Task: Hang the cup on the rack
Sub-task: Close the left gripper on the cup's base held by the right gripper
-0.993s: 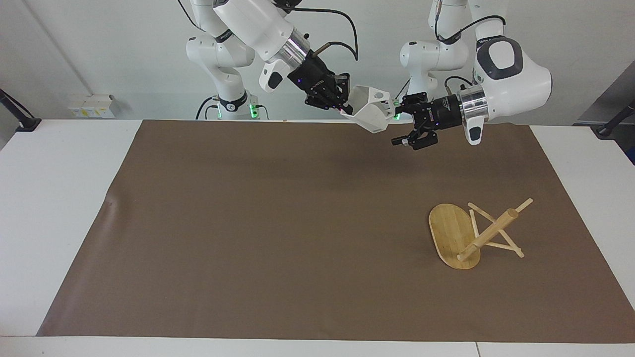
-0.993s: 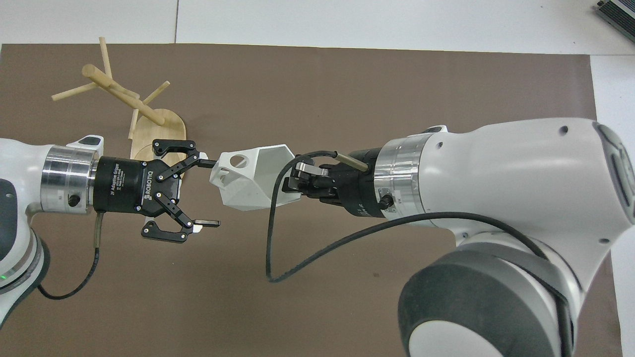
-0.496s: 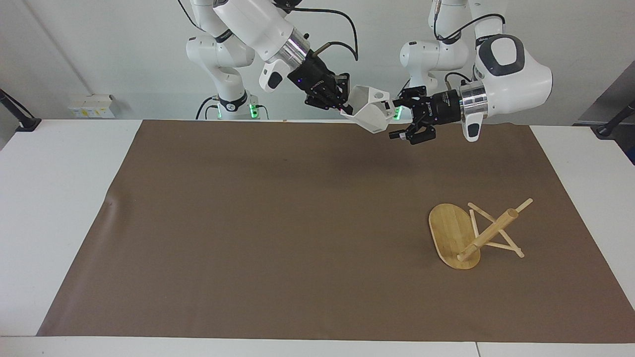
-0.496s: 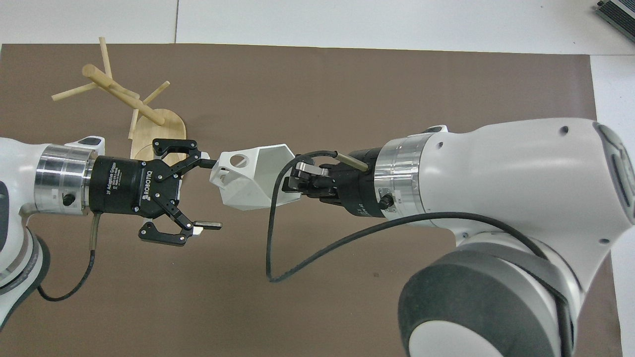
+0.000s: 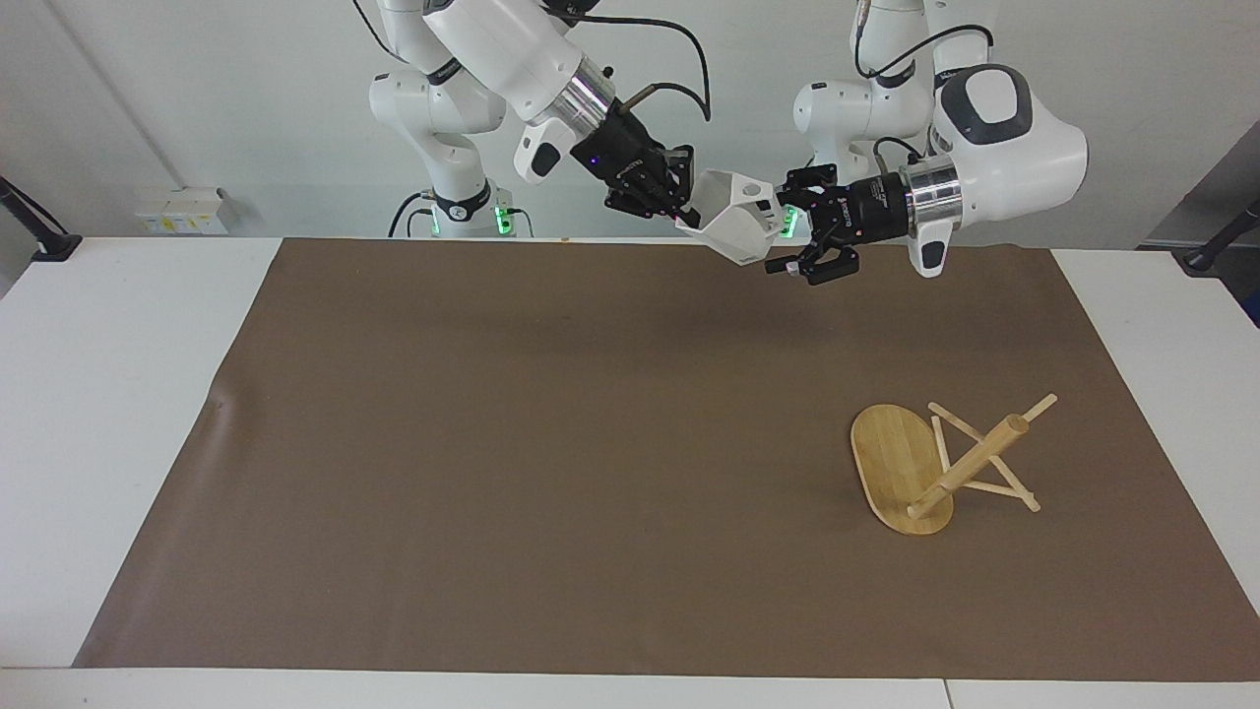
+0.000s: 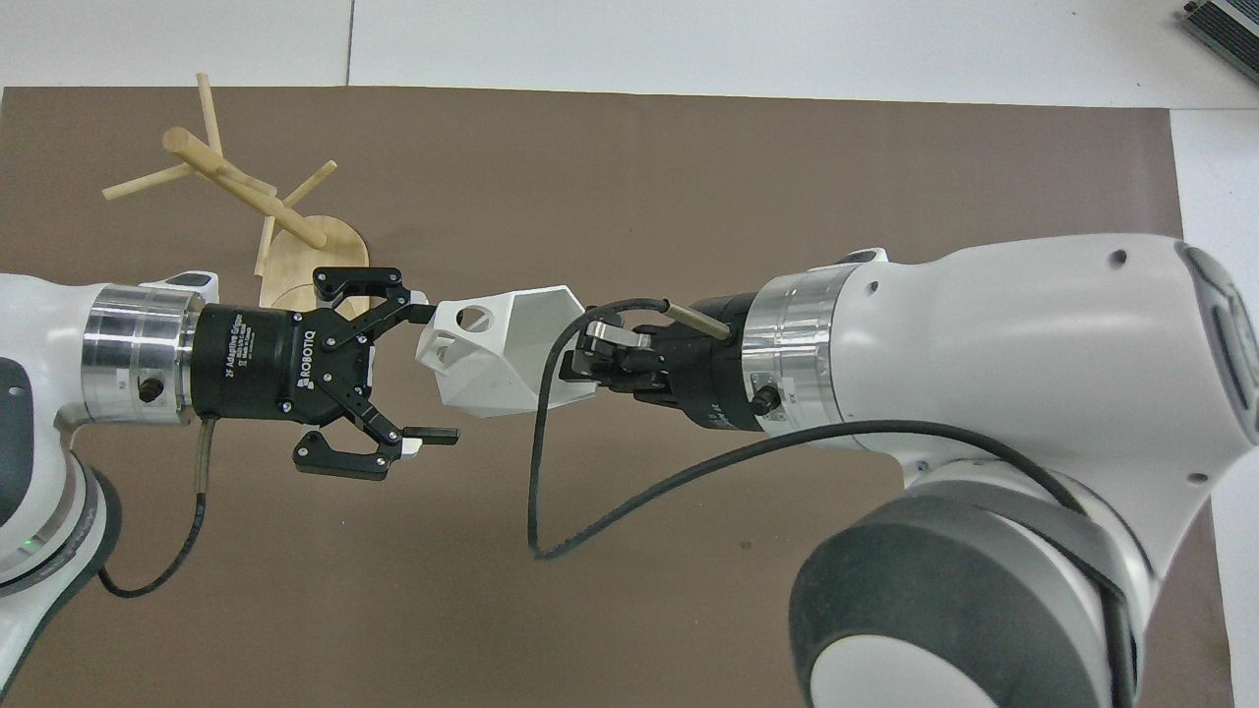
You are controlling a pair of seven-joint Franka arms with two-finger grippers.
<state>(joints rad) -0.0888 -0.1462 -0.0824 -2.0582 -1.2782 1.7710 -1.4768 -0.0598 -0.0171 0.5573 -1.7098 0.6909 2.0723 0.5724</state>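
While our right gripper [image 6: 590, 359] is clamped tight on the rim of the cup [image 6: 502, 349], holding it up in the air over the robots' edge of the brown mat [image 5: 551, 443], our left gripper [image 6: 423, 369] has its fingers spread as wide as they go, right at the cup's handle end and holding nothing. One fingertip sits just beside the pierced handle; we can't tell if it's touching.

So we'd call this a mid-air handover, not finished yet. Next move, as we read it: the left gripper needs to slide in around the handle end and close before the right lets go.

No snag with the rack [image 5: 940, 468], it's standing on the bench toward the left arm's end, base flat and post [image 5: 970, 463] upright. We reckon it's ready for a peg to take the cup.
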